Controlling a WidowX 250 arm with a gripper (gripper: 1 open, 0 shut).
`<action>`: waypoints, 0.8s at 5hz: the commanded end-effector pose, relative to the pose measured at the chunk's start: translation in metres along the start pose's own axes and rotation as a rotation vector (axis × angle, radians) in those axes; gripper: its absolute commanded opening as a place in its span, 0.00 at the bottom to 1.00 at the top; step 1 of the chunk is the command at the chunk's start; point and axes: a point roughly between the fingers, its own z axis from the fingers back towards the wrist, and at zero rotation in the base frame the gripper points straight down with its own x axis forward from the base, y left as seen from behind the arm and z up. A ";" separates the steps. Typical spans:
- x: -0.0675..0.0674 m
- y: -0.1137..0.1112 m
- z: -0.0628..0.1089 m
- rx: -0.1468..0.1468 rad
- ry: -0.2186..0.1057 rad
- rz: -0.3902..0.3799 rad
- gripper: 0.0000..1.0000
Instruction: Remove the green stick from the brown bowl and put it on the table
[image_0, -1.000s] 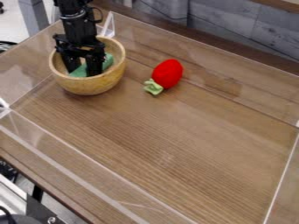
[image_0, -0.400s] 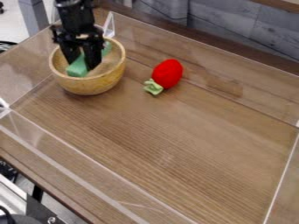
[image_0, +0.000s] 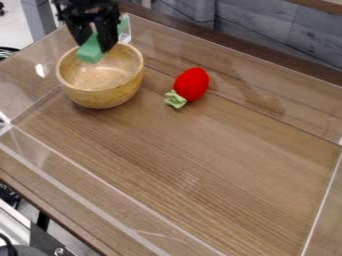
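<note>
Green stick (image_0: 91, 48) is now up at the far-left part of the bowl, in the grip of the claw (image_0: 94, 32), whose fingers are closed around its middle. It stands steeply, its lower end showing against the bowl's far rim and inner wall; whether it still touches the wood there cannot be told. A second ago it lay down inside the bowl, largely hidden behind the dark fingers; in the next picture it was tilted up but still over the bowl's inside. Since then it has risen and shifted toward the bench's far edge, and the arm has drawn up with it, so that only its lower part shows at the top of the view.

The brown bowl (image_0: 88, 97) sits upright near the far-left corner of the bench (image_0: 201, 165), in about the same place as before. More of its pale tan inside now shows, as the fingers have left it.

The red strawberry toy (image_0: 194, 83), with its small green leaf (image_0: 175, 100) pointing toward the near-left, has not moved. It lies on the bench to the right of the bowl, apart from it, nearer the far edge than the near one.
</note>
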 end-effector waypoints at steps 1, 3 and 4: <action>0.000 -0.025 0.021 0.016 -0.063 -0.042 0.00; -0.007 -0.066 0.021 -0.003 -0.070 -0.103 0.00; -0.012 -0.084 0.016 -0.009 -0.065 -0.143 0.00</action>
